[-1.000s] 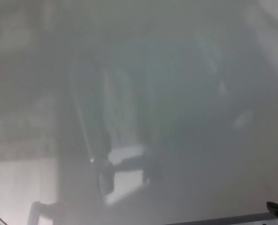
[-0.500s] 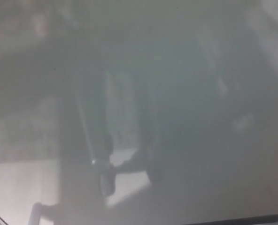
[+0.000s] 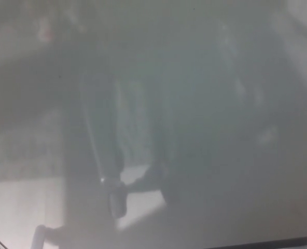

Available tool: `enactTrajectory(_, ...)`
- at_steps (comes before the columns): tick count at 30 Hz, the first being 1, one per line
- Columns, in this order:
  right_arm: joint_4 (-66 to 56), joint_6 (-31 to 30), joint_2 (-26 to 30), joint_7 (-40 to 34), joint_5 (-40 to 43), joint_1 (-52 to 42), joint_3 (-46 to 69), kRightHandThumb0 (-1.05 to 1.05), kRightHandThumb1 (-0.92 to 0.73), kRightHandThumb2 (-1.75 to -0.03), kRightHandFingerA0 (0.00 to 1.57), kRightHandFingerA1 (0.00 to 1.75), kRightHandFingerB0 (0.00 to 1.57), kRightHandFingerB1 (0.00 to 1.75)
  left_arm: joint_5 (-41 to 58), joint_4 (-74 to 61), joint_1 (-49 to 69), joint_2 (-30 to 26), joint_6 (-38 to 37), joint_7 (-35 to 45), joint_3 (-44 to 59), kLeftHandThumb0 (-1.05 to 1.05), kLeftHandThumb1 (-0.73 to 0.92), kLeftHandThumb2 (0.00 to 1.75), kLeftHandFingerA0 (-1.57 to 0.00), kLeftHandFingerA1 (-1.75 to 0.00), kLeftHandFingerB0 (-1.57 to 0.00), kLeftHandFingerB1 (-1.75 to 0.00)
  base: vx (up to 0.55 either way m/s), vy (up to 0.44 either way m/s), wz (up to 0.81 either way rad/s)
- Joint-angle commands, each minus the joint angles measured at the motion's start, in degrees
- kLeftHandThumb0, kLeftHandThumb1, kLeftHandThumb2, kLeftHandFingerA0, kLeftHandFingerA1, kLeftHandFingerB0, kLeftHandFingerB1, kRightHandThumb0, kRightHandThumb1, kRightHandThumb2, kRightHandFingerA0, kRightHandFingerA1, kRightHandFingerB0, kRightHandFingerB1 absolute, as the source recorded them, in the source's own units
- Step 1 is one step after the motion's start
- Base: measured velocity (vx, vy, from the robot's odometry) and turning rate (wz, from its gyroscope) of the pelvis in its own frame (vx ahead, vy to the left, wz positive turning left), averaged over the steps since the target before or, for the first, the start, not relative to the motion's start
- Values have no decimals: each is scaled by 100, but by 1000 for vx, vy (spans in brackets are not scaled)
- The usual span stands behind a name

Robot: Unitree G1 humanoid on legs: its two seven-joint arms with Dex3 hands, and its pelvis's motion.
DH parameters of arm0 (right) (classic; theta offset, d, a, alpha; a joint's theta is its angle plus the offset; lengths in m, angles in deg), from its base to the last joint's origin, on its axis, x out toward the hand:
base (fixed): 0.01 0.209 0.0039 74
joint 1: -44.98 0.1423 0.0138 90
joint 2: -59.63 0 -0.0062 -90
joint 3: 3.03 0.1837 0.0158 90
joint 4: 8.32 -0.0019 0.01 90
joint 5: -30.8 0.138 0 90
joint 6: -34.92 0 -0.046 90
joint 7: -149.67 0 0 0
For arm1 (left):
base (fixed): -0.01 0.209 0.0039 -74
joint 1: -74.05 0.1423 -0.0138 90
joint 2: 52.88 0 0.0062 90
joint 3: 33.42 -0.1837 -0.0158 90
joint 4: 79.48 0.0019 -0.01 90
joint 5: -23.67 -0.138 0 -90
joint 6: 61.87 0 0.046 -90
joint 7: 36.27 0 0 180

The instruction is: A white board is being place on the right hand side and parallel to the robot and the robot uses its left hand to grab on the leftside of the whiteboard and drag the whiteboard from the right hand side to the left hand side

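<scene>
Whiteboard surface fills nearly the whole head view, glossy grey w/ blurred dim reflections; no writing or labels legible. Frame edge shows as a sliver at 7 o'clock and a dark strip at 5 o'clock, so long axis runs approx. left-right. Neither robot hand shows directly; finger state can't be told.

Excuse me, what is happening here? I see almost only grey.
The head camera looks straight at the whiteboard, which fills nearly the whole view. Its glossy surface shows only dim, blurred reflections. The board's dark lower edge runs along the bottom right. No robot hand shows directly, so these pictures cannot tell whether the board is held.
</scene>
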Motion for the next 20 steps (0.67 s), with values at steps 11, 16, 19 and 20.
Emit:
enactTrajectory(11,4,-58,25,-51,24,74,48,-56,-86,-65,34,35,22,30,-837,-88,104,414,-981,-441,-1250,-91,77,110,0,-10,0,-6,0,0,0)
enactTrajectory(16,-4,-65,41,-84,-10,82,20,-56,-85,-65,35,36,23,30,-1100,6,126,397,-1015,-958,-1774,-93,78,112,0,-8,0,-6,0,0,0)
enactTrajectory(19,3,-66,30,-54,57,142,79,-55,-85,-65,35,36,23,30,-1258,-3,316,63,-939,-740,-2017,-90,79,114,0,-10,0,-8,0,0,0)
enactTrajectory(20,19,-97,29,-56,55,144,80,-56,-86,-65,34,36,22,30,-1339,54,283,40,-895,-829,-2100,-88,74,100,0,-7,0,-6,0,0,0)
